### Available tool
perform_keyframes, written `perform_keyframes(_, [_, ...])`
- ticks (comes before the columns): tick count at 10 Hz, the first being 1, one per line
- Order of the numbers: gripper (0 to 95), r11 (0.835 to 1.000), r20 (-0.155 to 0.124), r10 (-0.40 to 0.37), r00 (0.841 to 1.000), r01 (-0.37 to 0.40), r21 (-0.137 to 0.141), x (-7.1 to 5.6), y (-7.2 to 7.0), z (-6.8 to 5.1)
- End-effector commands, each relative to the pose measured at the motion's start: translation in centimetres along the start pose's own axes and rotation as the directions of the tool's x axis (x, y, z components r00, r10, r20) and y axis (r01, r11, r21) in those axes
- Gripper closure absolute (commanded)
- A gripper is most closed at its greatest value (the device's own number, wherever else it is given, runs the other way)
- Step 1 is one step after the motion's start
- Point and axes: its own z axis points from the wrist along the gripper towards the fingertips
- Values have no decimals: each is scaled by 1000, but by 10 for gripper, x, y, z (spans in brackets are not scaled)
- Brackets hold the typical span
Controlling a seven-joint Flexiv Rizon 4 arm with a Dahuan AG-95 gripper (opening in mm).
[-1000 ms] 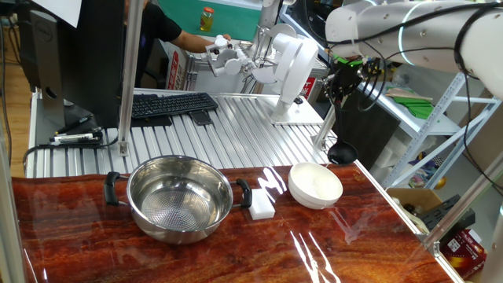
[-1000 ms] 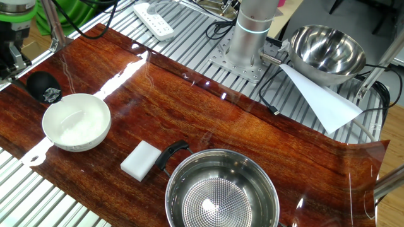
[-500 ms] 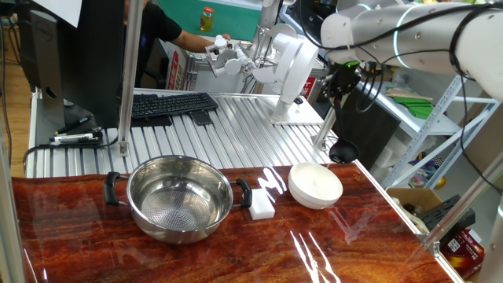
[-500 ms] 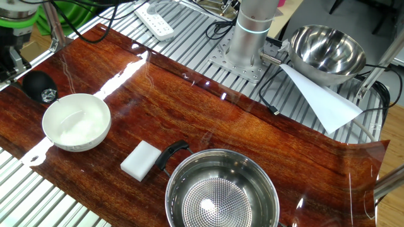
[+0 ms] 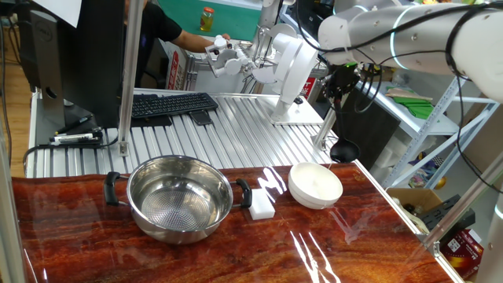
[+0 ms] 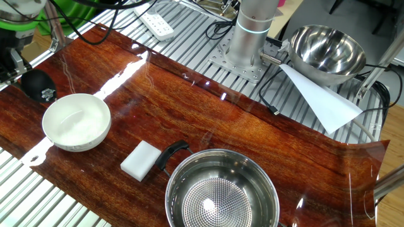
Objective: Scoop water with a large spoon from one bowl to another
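Observation:
My gripper [image 5: 336, 91] hangs beyond the table's far right corner, shut on the thin handle of the large spoon [image 5: 343, 151]. The spoon's black cup dangles just past the table edge, close behind the small white bowl [image 5: 316, 185]. In the other fixed view the cup of the spoon [image 6: 38, 85] hovers up and left of the white bowl [image 6: 76, 122], with the gripper [image 6: 12, 60] at the frame's left edge. The wide steel bowl [image 5: 182, 196] with black side handles stands left of the white bowl; its dotted bottom [image 6: 221, 195] shows.
A white rectangular block [image 5: 261, 204] lies between the two bowls. A keyboard [image 5: 169, 104] rests on the ribbed metal surface behind. The arm's base [image 6: 251, 34], a second steel bowl [image 6: 328, 49] and a sheet of paper [image 6: 319, 101] sit past the wooden top.
The arm has shifted slightly, and the spoon's cup has drifted a little away from the white bowl toward the table's corner. The bowls and block have not moved.

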Motion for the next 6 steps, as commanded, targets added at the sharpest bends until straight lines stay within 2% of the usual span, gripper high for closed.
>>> perform_keyframes(1, [950, 1000, 2, 0, 1000, 0, 0, 3, 0, -1])
perform_keyframes(6, [950, 1000, 3, -1, 1000, 1, 6, 2, 0, -1])
